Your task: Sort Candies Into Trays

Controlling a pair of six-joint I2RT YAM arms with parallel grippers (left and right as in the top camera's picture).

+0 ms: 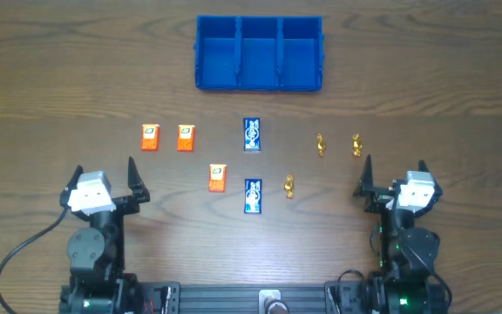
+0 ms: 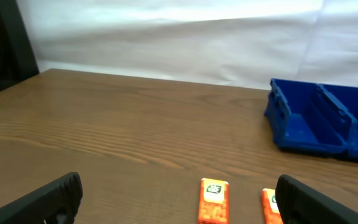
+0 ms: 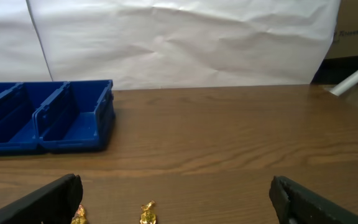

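Spreading beneath everything, the wooden table (image 1: 50,96) carries the blue tray (image 1: 260,85), a bin of three compartments side by side. Well apart from the tray, on the side toward the arms' bases, the left gripper (image 1: 104,171) sits out past the tray's left end and the right gripper (image 1: 395,167) out past its right end. Each has its fingers spread wide and grips nothing.

All the candies lie on the table between the tray and the grippers, none touching the tray. In line with the tray's middle compartment lie the first blue packet (image 1: 252,134), nearer the tray, and the second blue packet (image 1: 253,195), farther from it. Toward the tray's left end, the outer orange box (image 1: 150,137) and the inner orange box (image 1: 186,138) lie side by side, level with the first blue packet. The third orange box (image 1: 218,177) lies farther from the tray, near the second blue packet.

Toward the tray's right end, the outer gold candy (image 1: 356,145) and the inner gold candy (image 1: 320,145) lie side by side. The third gold candy (image 1: 289,186) lies farther from the tray.
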